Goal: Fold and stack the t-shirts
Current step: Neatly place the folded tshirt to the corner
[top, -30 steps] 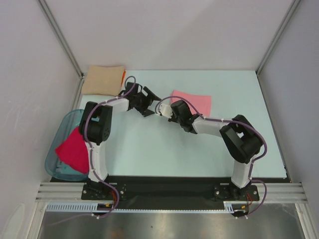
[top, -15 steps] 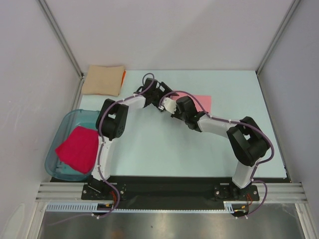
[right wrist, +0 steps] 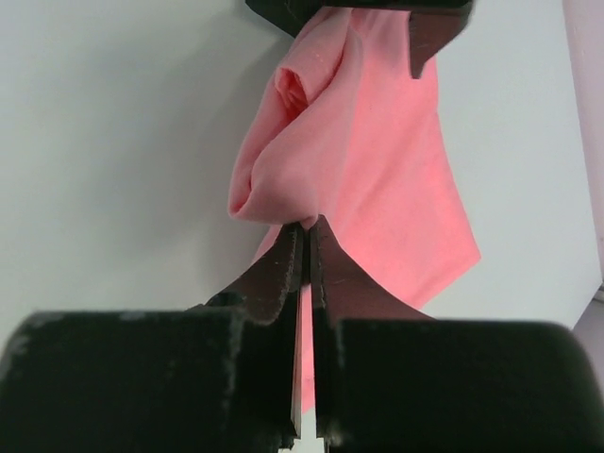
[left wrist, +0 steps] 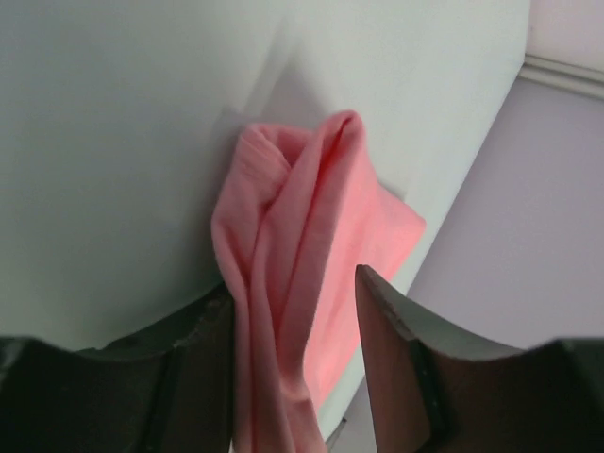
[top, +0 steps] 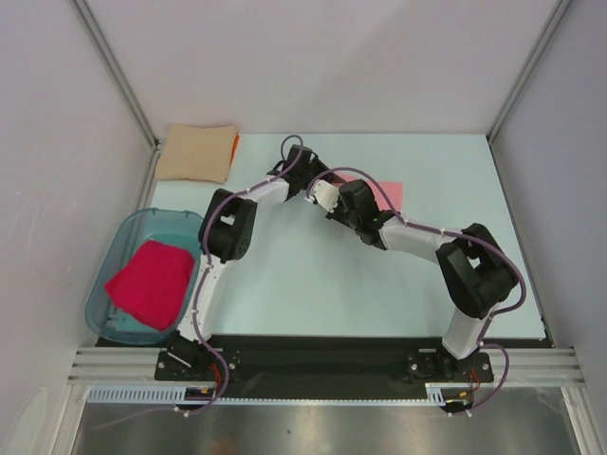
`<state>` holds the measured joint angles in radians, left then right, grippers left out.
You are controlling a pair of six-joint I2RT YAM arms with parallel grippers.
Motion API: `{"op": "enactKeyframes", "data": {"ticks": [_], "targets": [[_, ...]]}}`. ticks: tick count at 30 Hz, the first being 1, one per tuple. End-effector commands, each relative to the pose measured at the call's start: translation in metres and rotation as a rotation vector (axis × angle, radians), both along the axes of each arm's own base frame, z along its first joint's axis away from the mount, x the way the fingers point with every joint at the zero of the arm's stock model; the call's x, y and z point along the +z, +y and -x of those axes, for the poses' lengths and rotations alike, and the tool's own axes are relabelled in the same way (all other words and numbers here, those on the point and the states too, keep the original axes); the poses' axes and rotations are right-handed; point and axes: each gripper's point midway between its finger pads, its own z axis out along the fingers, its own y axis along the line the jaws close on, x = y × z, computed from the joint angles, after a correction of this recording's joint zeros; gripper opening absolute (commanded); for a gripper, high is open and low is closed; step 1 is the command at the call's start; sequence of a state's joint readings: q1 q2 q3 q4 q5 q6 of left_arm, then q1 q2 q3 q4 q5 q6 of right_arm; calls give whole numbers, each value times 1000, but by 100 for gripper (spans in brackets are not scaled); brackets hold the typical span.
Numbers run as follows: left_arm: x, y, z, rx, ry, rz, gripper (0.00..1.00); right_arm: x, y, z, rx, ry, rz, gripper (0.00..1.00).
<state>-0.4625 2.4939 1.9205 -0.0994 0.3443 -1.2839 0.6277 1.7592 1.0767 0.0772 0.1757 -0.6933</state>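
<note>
The salmon-pink t-shirt (top: 392,193) lies at the table's back middle, mostly hidden under both grippers. My right gripper (top: 327,196) is shut on its bunched near-left edge, as the right wrist view (right wrist: 308,225) shows, with the cloth (right wrist: 377,160) lifted into a fold. My left gripper (top: 308,180) is open astride the same bunched edge (left wrist: 311,208); the cloth runs between its fingers (left wrist: 392,368), against the left one. A tan t-shirt (top: 196,152) lies folded at the back left on an orange one (top: 234,144). A crimson-pink t-shirt (top: 150,282) lies in the teal tub (top: 114,248).
The teal tub stands off the table's left edge beside the left arm. Metal frame posts (top: 114,71) and grey walls close in the back and sides. The light table surface (top: 313,284) stretches in front of the grippers.
My left arm has swung right from beside the tan shirt to the pink shirt's left edge. My right gripper has moved slightly back and right, and the shirt is more covered and bunched.
</note>
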Motion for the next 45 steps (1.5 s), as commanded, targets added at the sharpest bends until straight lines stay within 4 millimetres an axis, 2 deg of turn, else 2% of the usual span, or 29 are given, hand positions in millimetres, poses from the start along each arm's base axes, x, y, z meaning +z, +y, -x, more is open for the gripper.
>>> {"op": "enactKeyframes", "data": {"ticks": [1, 5, 6, 7, 8, 9, 10, 11, 12, 13, 15, 16, 17, 18, 19, 20, 22, 24, 25, 26, 29, 30, 31, 33, 34, 36, 37, 41, 45], "targets": [[-16, 5, -6, 16, -27, -83, 53, 34, 6, -5, -12, -58, -98, 0], [-7, 10, -15, -11, -136, -127, 40, 39, 8, -1, -38, -36, -152, 0], [1, 11, -18, -23, -177, -129, 31, 40, 7, -1, -53, -32, -164, 0], [7, 11, -19, -53, -232, -143, 28, 40, 6, 2, -83, -15, -192, 4], [7, 14, -19, -66, -260, -151, 24, 39, 5, 4, -98, 0, -204, 12], [13, 17, -23, -84, -305, -153, 16, 40, 2, 9, -120, 6, -227, 32], [28, 20, -25, -117, -382, -179, 14, 41, 0, 13, -156, 14, -259, 36], [25, 26, -23, -116, -402, -209, 13, 43, -2, 18, -171, 26, -279, 39], [28, 35, -25, -125, -435, -248, 8, 51, -9, 22, -200, 19, -306, 47], [42, 41, -25, -129, -470, -263, 5, 57, -12, 26, -243, 25, -357, 51], [44, 59, -24, -147, -486, -317, 0, 64, -26, 34, -292, 32, -383, 57], [56, 69, -25, -170, -531, -366, 0, 78, -33, 42, -307, 24, -407, 57], [49, 81, -19, -193, -500, -415, 0, 77, -38, 49, -328, 47, -403, 57], [49, 99, -22, -182, -494, -467, 0, 81, -41, 54, -333, 47, -410, 57], [59, 110, -18, -211, -516, -515, 0, 87, -44, 63, -331, 51, -421, 57], [57, 120, -16, -225, -512, -540, 0, 91, -45, 67, -336, 54, -443, 57], [66, 149, -20, -235, -532, -611, 0, 105, -41, 79, -298, 47, -489, 57], [78, 184, -20, -232, -521, -700, 0, 104, -35, 89, -273, 66, -526, 56], [79, 198, -19, -226, -501, -741, 0, 110, -34, 93, -262, 61, -549, 56], [92, 216, -20, -214, -524, -779, 0, 108, -32, 98, -254, 74, -561, 56], [111, 250, -28, -193, -542, -875, 0, 109, -19, 115, -199, 93, -583, 56], [116, 257, -32, -215, -563, -908, 0, 108, -16, 119, -189, 100, -590, 56], [131, 258, -37, -225, -596, -909, 0, 108, -9, 125, -165, 106, -596, 56], [137, 270, -46, -240, -621, -958, 0, 103, -7, 131, -155, 116, -604, 55], [149, 275, -51, -225, -637, -985, 0, 101, -4, 133, -146, 122, -609, 55], [153, 284, -58, -243, -654, -1020, 1, 97, -6, 134, -152, 127, -606, 55], [163, 287, -63, -253, -679, -1044, 1, 96, -7, 135, -150, 129, -602, 55], [183, 312, -78, -255, -696, -1196, 0, 97, -12, 138, -152, 114, -601, 54], [203, 329, -90, -218, -712, -1222, 1, 97, -16, 138, -154, 107, -608, 53]]}}
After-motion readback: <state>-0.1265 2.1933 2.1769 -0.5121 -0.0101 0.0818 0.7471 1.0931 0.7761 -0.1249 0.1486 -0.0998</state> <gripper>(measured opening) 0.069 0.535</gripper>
